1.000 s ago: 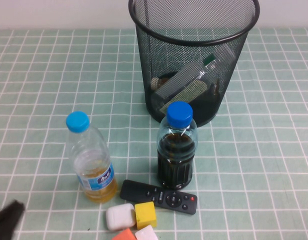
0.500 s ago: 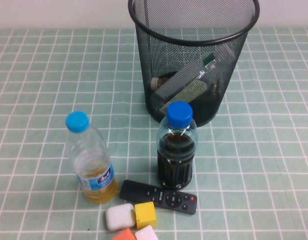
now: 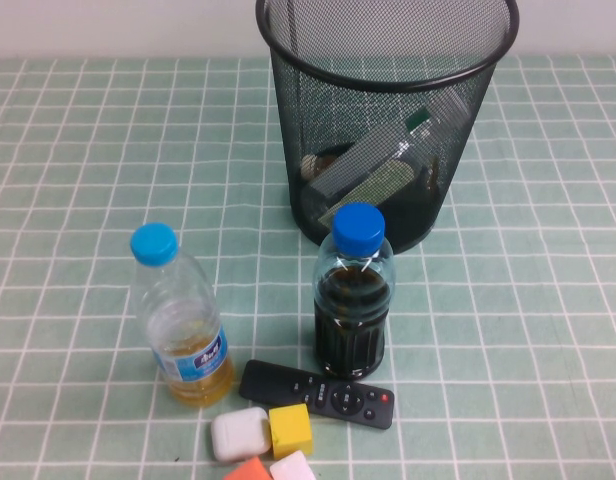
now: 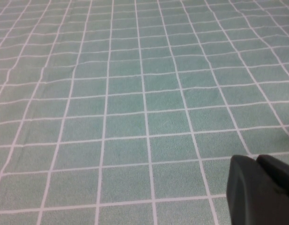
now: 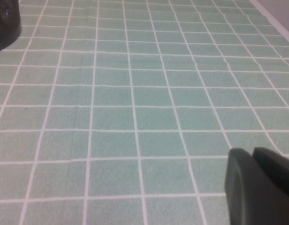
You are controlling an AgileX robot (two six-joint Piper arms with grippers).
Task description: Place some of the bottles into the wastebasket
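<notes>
The black wire-mesh wastebasket (image 3: 388, 82) stands at the back middle of the table. Through its mesh I see the taller clear bottle (image 3: 373, 170) with the green neck band lying tilted inside. A small brownish shape (image 3: 313, 164) lies beside it on the basket floor; it may be the amber bottle. Neither gripper shows in the high view. My left gripper (image 4: 257, 161) is shut and empty, low over bare tablecloth. My right gripper (image 5: 252, 154) is shut and empty over bare cloth, with the wastebasket's base (image 5: 3, 23) far off at the corner of that view.
A blue-capped bottle of dark liquid (image 3: 354, 295) stands in front of the basket. A light-blue-capped bottle (image 3: 183, 320) stands to its left. A black remote (image 3: 316, 393), a white case (image 3: 239, 433), a yellow block (image 3: 290, 430) and an orange piece (image 3: 250, 470) lie near the front edge.
The left gripper, seen a second ago at the front left corner of the high view, has drawn back out of that view. The objects have not moved.
</notes>
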